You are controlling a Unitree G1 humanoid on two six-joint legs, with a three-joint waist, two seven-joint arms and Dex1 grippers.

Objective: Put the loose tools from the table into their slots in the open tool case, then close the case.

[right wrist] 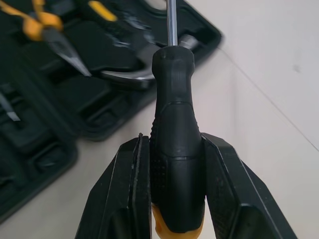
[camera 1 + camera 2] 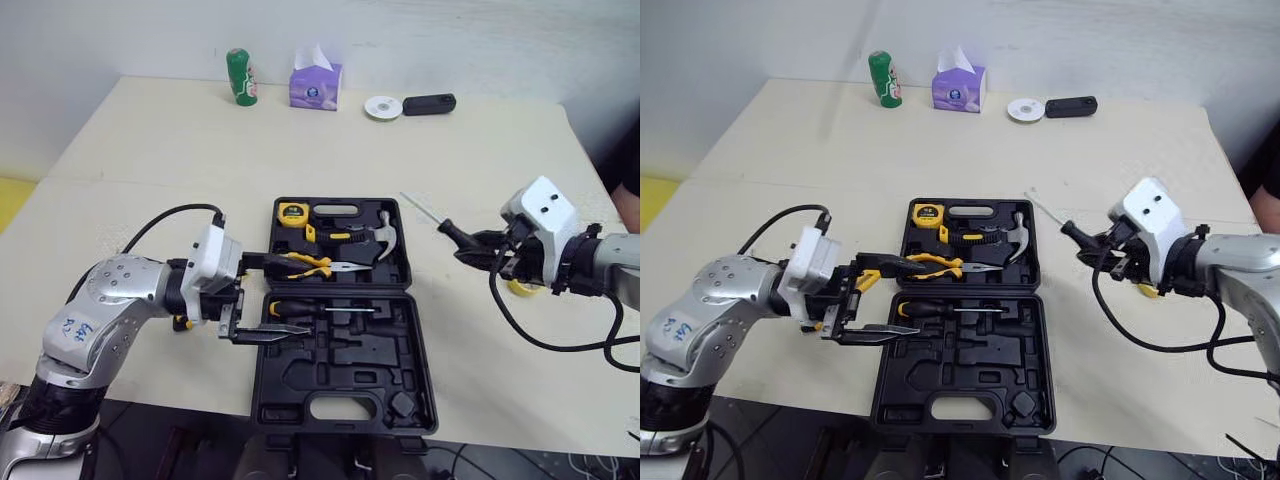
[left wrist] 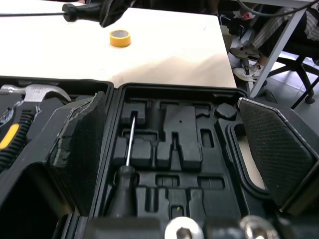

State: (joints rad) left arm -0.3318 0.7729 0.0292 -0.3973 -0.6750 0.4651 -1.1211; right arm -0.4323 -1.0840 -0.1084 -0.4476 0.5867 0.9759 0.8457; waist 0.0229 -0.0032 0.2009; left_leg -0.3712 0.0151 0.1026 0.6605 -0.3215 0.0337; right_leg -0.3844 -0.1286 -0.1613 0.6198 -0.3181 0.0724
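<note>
A beige table point(image 2: 150, 160) meets a white wall point(image 2: 480, 40) well beyond the case point(image 2: 350, 375), with a green can point(image 2: 241, 77), tissue box point(image 2: 316, 84), white disc point(image 2: 383, 107) and black bar point(image 2: 429, 104) far behind it and yellow floor point(image 2: 15, 195) off to its left.

Tool case point(image 2: 395, 345) lying open on the table point(image 2: 150, 160), my two arms flanking it.
My left gripper point(image 2: 297, 297) is hovering with fingers spread over the case's left side, upper finger beside the pliers point(image 2: 312, 265). My right gripper point(image 2: 492, 250) is clamping the loose screwdriver point(image 2: 445, 228) right of the case. Tape measure point(image 2: 292, 211), hammer point(image 2: 386, 238) and a second screwdriver point(image 2: 300, 308) are sitting in slots.
</note>
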